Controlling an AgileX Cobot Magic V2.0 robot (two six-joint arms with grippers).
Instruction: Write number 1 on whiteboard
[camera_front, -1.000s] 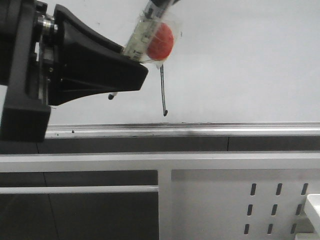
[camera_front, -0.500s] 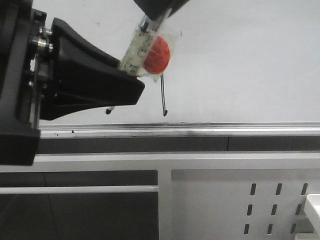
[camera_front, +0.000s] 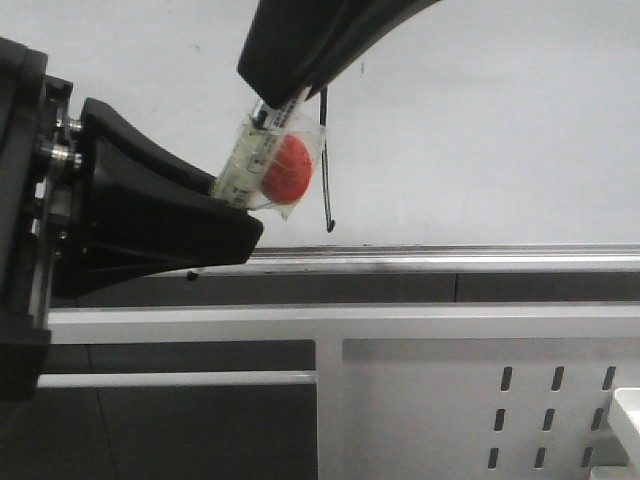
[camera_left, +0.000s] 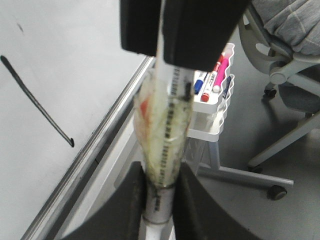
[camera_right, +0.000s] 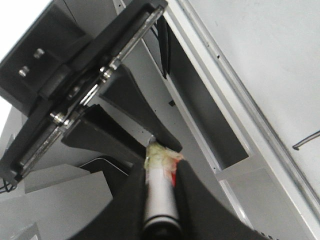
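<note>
1. Black gripper fingers meet on one marker (camera_front: 258, 150) from both ends: the left gripper (camera_left: 159, 197) is clamped round one end of the barrel, and the right gripper (camera_right: 161, 187) is clamped round the other, so both arms hold the same pen.

2. Clear plastic wrap with a red patch (camera_front: 290, 170) is bound round the middle of the barrel, between the two grips.

3. Judging by how things lie, the step in hand looks like passing or re-seating the marker between the arms. To do it well, one gripper should loosen only once the other has a firm, square hold; the wrap may be slippery, so the hold is better kept on bare barrel.

4. The marker's tip pokes out just below the lower gripper in the front view; I cannot tell where the cap sits.

5. The number 1 (camera_front: 326, 160) is already on the whiteboard (camera_front: 480, 120), a thin black near-vertical stroke with a small hook at its foot, just beside the wrapped marker in the front view. The marker seems clear of the board, so the stroke should not smear if the arms stay off the surface.

6. Below the stroke runs the silver tray rail (camera_front: 450, 258), and under it a white perforated frame (camera_front: 480, 400); both lie close under the left arm and could catch it.

7. A white basket of coloured markers (camera_left: 212, 100) and an office chair (camera_left: 285, 75) stand further off.
</note>
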